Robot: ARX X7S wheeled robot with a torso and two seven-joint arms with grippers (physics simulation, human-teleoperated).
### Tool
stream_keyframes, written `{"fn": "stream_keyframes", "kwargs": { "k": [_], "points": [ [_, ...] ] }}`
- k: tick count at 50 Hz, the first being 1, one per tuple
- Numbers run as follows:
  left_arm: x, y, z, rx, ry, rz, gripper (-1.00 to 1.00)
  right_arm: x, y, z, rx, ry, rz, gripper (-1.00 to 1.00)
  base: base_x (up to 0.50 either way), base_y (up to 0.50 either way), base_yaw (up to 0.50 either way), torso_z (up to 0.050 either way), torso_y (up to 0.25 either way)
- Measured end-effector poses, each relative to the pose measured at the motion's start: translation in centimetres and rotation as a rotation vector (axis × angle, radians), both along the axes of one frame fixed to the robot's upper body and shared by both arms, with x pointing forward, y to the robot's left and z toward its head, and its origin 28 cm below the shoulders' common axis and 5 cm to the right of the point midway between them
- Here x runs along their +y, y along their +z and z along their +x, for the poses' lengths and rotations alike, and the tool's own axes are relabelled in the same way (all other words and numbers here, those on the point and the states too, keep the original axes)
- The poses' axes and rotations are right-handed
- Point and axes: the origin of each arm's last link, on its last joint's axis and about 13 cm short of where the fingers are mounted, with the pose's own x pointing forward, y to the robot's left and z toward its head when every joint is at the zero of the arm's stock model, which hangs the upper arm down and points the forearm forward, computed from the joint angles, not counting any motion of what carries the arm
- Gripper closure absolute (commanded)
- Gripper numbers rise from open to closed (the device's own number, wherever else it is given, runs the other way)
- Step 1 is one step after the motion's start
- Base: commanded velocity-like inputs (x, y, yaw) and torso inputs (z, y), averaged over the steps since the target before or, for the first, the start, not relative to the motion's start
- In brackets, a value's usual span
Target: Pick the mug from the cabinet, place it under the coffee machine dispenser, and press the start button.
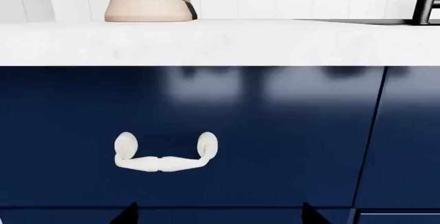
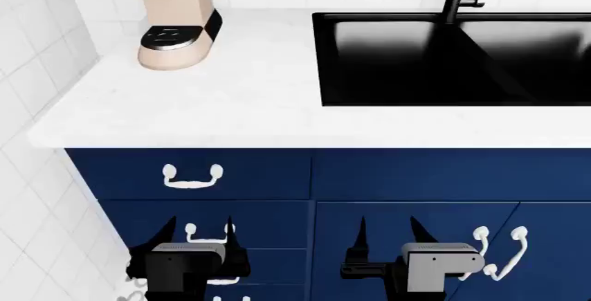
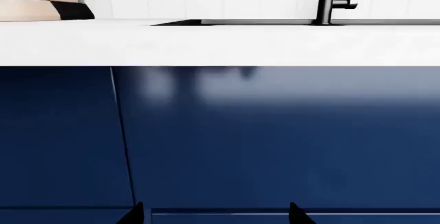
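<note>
Navy cabinet fronts are filling both wrist views, so I'm judging the task as barely begun. I'm holding the left gripper [image 2: 196, 235] and the right gripper [image 2: 386, 235] low before the closed cabinet [image 2: 406, 176], each with its fingertips spread apart and nothing between them.

The mug is not showing anywhere; I'm assuming it is sitting behind one of these shut fronts, though I cannot tell which. Straight ahead of the left gripper, a little above its fingertips, a white drawer handle [image 1: 165, 154] is facing me. Another white door handle [image 2: 499, 252] is hanging just beside the right gripper, on its outer side.

Up above and beyond the left gripper, the coffee machine [image 2: 176, 17] is standing on the white countertop [image 2: 231, 100], its black drip tray [image 2: 169, 37] bare. The dispenser is mostly cropped out. Beyond the right gripper the black sink [image 2: 452, 59] and tap [image 3: 330, 0] are waiting, unneeded.

Everything is left: opening, fetching, placing, pressing start.
</note>
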Motion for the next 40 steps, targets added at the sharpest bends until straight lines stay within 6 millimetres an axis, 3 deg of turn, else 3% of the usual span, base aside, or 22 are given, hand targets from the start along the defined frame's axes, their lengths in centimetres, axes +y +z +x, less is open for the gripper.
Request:
{"fn": "stream_keyframes", "kwargs": {
  "k": [33,40],
  "points": [
    [0.2,1.0,-0.2,-0.072,0.002,0.029,-1.0,0.2,0.1,0.2,0.006,0.015,0.013,-1.0,0.0,0.0,0.0,0.05,0.0],
    [0.1,0.9,-0.4,-0.058,-0.009,0.017,-1.0,0.1,0.0,0.2,0.011,0.019,0.002,-1.0,0.01,0.45,0.0,0.0,0.0]
  ]
}}
